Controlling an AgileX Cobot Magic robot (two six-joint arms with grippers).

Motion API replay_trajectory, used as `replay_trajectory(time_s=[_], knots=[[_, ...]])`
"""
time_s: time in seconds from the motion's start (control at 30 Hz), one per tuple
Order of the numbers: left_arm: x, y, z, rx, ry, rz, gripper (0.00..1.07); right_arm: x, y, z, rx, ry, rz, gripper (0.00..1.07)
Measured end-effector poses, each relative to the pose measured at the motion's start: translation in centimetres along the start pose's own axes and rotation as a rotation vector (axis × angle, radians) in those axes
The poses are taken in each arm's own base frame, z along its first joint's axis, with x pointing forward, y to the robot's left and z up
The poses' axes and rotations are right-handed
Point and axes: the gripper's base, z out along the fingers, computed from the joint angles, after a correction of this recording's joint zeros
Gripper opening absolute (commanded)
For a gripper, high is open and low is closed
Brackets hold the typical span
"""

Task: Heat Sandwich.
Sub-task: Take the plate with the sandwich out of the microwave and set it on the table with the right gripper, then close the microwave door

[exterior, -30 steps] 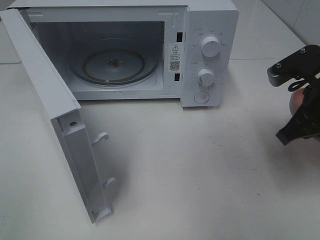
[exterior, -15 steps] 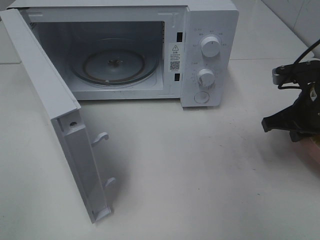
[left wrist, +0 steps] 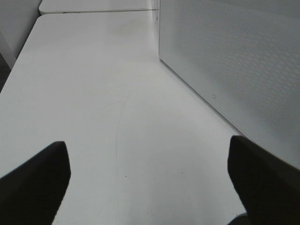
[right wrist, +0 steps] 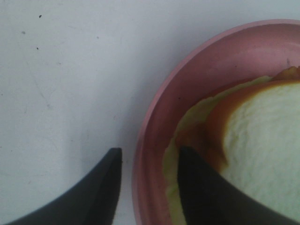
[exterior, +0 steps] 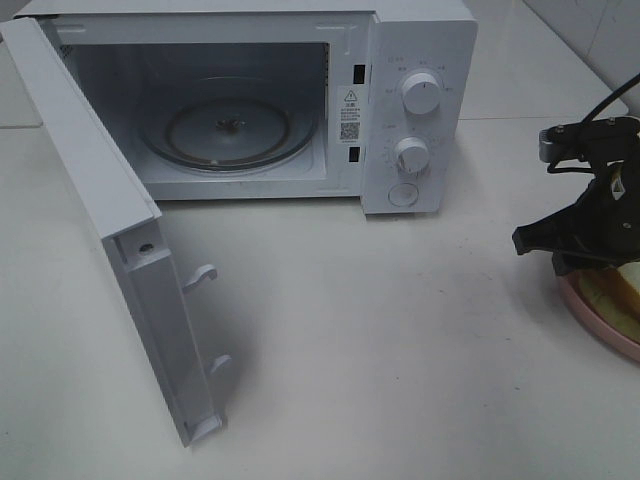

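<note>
The sandwich (exterior: 628, 285) lies on a round pink plate (exterior: 598, 318) at the right edge of the exterior view. In the right wrist view the sandwich (right wrist: 262, 140) is pale bread with tan crust and a yellow-green layer. My right gripper (exterior: 572, 258) is open around the rim of the plate (right wrist: 154, 117), one finger outside and one inside (right wrist: 149, 187). The white microwave (exterior: 420, 60) stands at the back with its door (exterior: 100, 200) swung open and its glass turntable (exterior: 228, 130) bare. My left gripper (left wrist: 150, 187) is open and empty, beside the door's outer face (left wrist: 234, 61).
The open door juts far forward on the left of the white table (exterior: 380, 330). The microwave's two knobs (exterior: 420, 92) and a round button face front on its right panel. The left arm is out of the exterior view.
My right gripper has moved left and down, and the pink plate with the sandwich has come into view with it at the right edge. The left side has not changed.
</note>
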Motion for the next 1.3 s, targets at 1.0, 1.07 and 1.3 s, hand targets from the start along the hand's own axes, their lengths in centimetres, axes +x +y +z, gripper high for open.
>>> replay_trajectory(time_s=[1.0,1.07,1.3], knots=[[0.0,0.0,0.0,0.000,0.000,0.000,0.84,1.6,-0.5,-17.7,-0.250,-0.082,0.089,0.67],[0.0,0.0,0.0,0.000,0.000,0.000,0.84,2.1,-0.7,-18.5,-0.256,-0.086,0.084,0.67],[0.0,0.0,0.0,0.000,0.000,0.000,0.84,8.5,-2.0,-22.6,-0.272,-0.162,0.075,0.67]])
